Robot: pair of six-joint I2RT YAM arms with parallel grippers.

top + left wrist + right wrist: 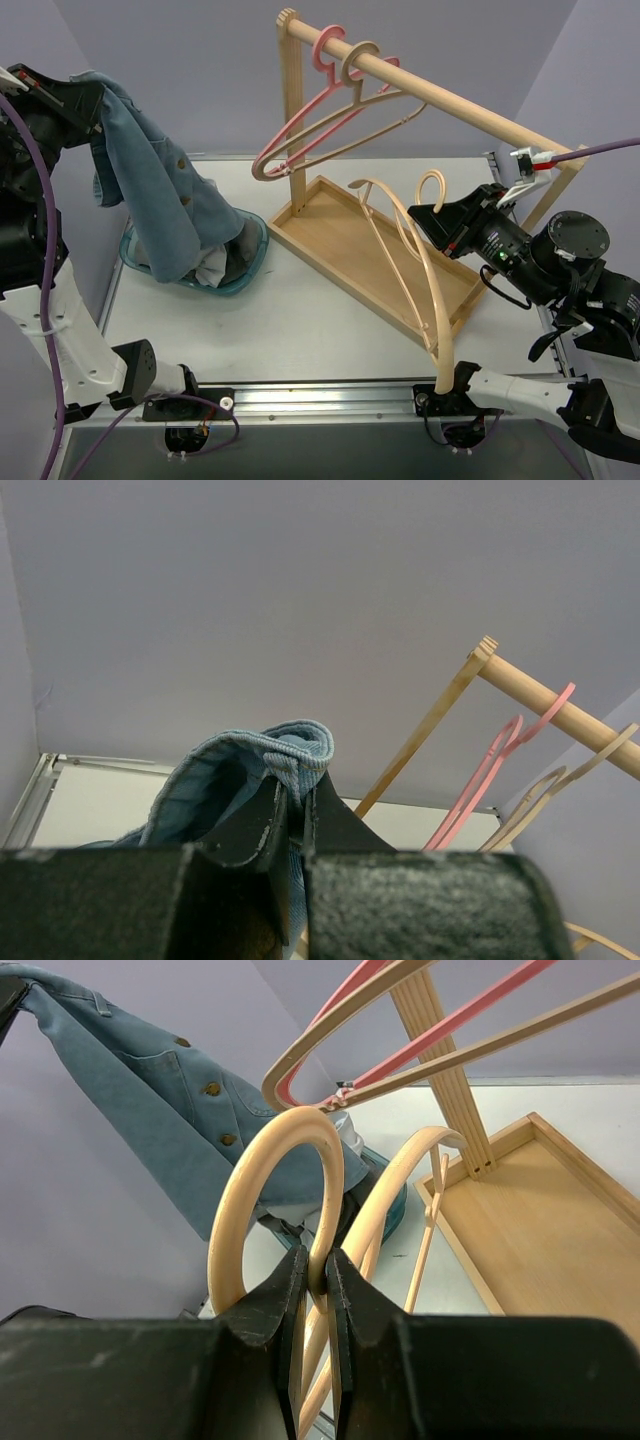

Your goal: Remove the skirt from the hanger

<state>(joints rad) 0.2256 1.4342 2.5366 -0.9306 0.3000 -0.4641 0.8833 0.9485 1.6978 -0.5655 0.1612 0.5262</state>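
The left tool [95,108] is raised high at the far left with its fingers [262,830] pressed together on a fold of the waist edge of a blue denim skirt [160,195] with brown buttons. The skirt hangs from that grip in a long drape, and its lower end drops into a teal plastic basket [255,262] that stands on the white surface [300,330] and holds other crumpled cloth.

The right tool [425,215] is clamped on the round hook of a pale wooden hanger [425,275]; in the right wrist view the two fingers [275,1305] pinch the hook's loop from both sides. The hanger is bare, tilted, and slants down over the near right part of the base tray of a light wooden clothes rack [450,100]. The skirt and this hanger are well apart, with the skirt to the left of the rack.

On the rack's round rail, near its upright post, hang a pink hanger [318,48] and a beige hanger [365,47], side by side and both bare.
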